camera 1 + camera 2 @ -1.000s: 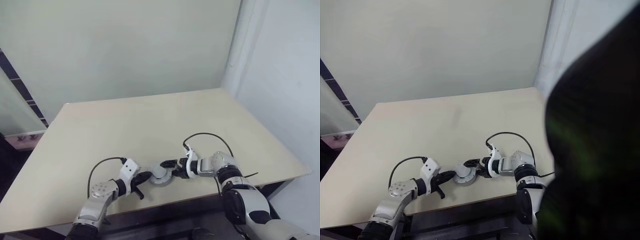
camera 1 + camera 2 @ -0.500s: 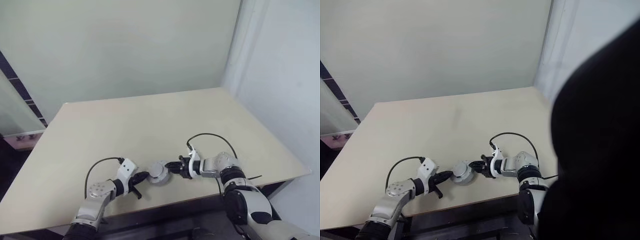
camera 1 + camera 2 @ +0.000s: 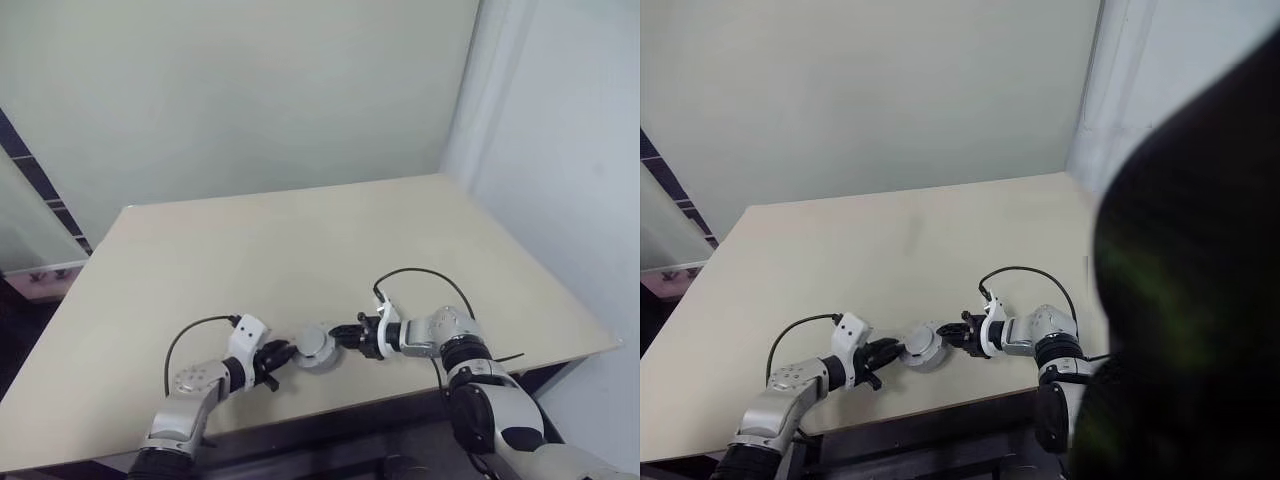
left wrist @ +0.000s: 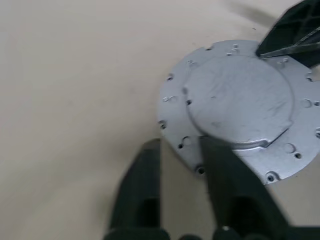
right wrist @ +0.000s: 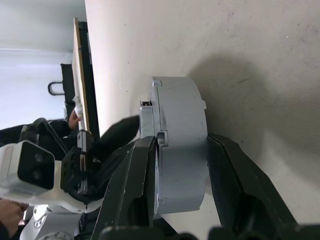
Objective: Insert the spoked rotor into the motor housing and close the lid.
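The motor housing (image 5: 177, 100) is a round grey unit near the table's front edge, with the grey lid (image 4: 240, 100) lying flat on top of it. The spoked rotor is hidden. My right gripper (image 3: 342, 337) is shut on the housing's right rim, one finger on each flat face. My left gripper (image 3: 279, 356) is at the unit's left side, and its fingers (image 4: 142, 170) stand slightly apart. One of them overlaps the lid's rim and nothing is held between them.
The beige table (image 3: 300, 240) ends close behind both wrists at its front edge. A black cable (image 3: 420, 275) loops over the right wrist. A large dark shape (image 3: 1190, 300) covers the right part of the right eye view.
My right gripper has closed from wide open onto the housing's rim. My left gripper's fingers have parted and its wrist has rolled. The unit has shifted slightly.
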{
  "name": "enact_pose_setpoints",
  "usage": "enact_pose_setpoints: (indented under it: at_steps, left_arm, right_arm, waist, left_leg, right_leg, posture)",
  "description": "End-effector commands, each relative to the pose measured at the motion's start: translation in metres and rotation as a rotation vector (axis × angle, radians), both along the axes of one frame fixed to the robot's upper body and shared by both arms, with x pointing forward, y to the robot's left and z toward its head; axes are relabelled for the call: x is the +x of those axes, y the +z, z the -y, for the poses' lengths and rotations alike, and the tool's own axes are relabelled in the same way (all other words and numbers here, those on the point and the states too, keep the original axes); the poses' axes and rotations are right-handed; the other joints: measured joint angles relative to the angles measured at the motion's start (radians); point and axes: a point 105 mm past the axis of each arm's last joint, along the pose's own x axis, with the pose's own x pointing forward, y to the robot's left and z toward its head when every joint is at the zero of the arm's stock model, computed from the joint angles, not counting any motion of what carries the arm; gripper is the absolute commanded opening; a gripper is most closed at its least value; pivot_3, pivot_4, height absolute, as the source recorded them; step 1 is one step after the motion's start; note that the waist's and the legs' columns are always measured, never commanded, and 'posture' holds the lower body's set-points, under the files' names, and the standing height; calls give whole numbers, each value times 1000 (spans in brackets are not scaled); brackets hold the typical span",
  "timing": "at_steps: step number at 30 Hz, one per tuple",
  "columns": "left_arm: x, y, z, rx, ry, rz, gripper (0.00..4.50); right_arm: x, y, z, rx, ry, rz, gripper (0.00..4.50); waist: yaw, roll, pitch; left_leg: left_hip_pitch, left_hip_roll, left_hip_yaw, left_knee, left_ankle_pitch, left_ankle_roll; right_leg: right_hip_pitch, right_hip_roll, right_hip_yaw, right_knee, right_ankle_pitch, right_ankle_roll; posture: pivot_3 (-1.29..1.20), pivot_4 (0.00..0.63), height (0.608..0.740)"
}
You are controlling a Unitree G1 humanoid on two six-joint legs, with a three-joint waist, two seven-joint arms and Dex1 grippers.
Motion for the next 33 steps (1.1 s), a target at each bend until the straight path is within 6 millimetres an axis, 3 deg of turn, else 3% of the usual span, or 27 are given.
enact_pose_setpoints:
  at_steps: [1, 5, 7, 15, 24, 33]
  left_arm:
    - [10, 27, 2, -52, -7, 72, 2644]
    - [16, 40, -21, -96, 96, 115, 4097]
    - [14, 45, -33, -158, 170, 123, 4500]
    - [-18, 35, -40, -514, 346, -102, 4500]
    - [-30, 35, -41, -852, 501, -189, 4500]
    - [-35, 33, -35, -1024, 581, -215, 4500]
  right_arm:
    - [-8, -7, -7, -45, 38, -15, 1245]
    - [-8, -7, -7, -36, 38, -16, 1244]
    - [-9, -6, -8, -16, 35, -18, 1244]
    - [-7, 14, -15, 152, 0, -10, 1216]
    - [-6, 37, -23, 292, -2, 16, 1200]
    - [-1, 57, -27, 372, -13, 59, 1200]
  waist:
    - [0, 0, 0]
    - [-3, 0, 0]
    - [-14, 0, 0]
    - [-30, -2, 1]
    - [-31, -4, 4]
    - [-22, -5, 4]
  left_leg:
    - [0, 0, 0, 0, 0, 0]
    - [0, 1, 0, -1, 0, 0]
    - [0, 2, 0, -1, 0, 0]
    - [-1, 2, 0, -2, -1, 1]
    - [-4, 3, -1, -1, -1, 1]
    - [-17, 2, -1, 2, -1, 1]
  right_leg:
    - [0, 0, 0, 0, 0, 0]
    - [-1, 1, 0, 0, 0, 0]
    - [-1, 1, 0, 0, 0, 0]
    - [-2, 1, -1, -2, 0, 0]
    - [-4, 2, -2, -2, 0, 0]
    - [-16, 1, -1, -1, 0, 0]
  posture:
    - [0, 0, 740]
    - [0, 0, 740]
    - [0, 0, 740]
    - [0, 0, 740]
    - [0, 0, 740]
    - [0, 0, 740]
